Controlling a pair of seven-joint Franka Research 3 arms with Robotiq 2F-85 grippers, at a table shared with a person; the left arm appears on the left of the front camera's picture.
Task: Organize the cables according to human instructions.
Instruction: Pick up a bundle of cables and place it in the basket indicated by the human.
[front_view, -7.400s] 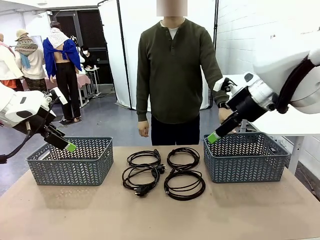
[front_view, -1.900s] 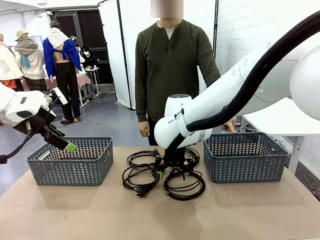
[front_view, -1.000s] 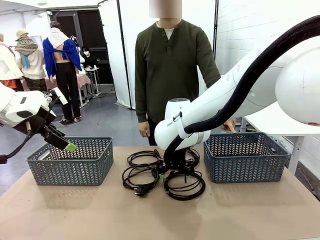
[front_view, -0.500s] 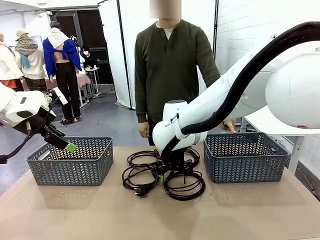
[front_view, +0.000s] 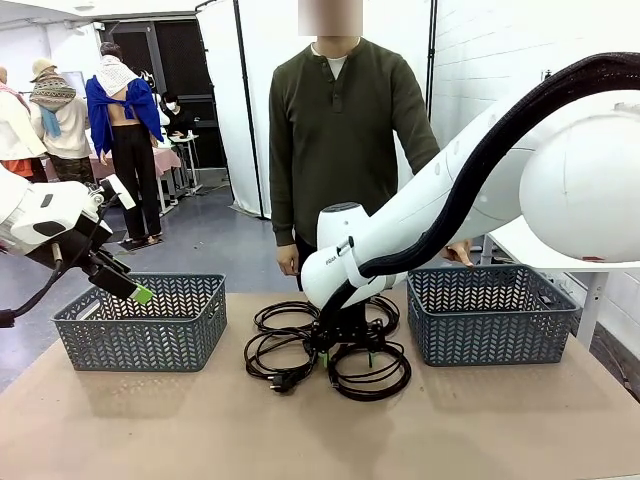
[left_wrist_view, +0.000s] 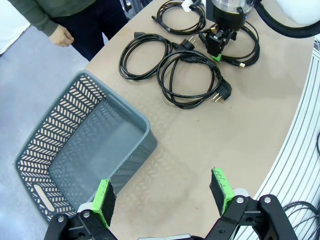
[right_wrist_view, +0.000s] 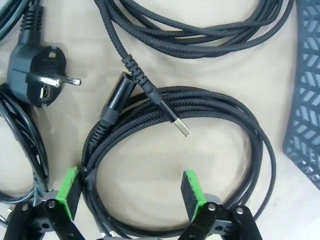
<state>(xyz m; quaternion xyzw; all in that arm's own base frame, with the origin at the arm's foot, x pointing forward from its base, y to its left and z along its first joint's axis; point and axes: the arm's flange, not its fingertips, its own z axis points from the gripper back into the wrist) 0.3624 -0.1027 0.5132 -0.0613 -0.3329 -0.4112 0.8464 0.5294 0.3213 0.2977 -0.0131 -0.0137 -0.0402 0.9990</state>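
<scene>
Four black coiled cables lie mid-table: back left, front left, back right, front right. My right gripper points straight down among them, jaws open. In the right wrist view its fingers straddle the left strands of a braided coil, and another coil's USB plug lies just ahead; a mains plug is off to the side. My left gripper hangs open and empty over the left basket; its wrist view looks down on the cables. The human stands at the far edge.
A second grey-blue basket stands to the right of the cables, its wall close by in the right wrist view. The person's hand is near its back rim. Bare tabletop stretches along the near edge.
The right arm, earlier over the right basket, has come down onto the cables. In the last second its elbow has drifted slightly left; the gripper stays on the coils. The left arm is still.
</scene>
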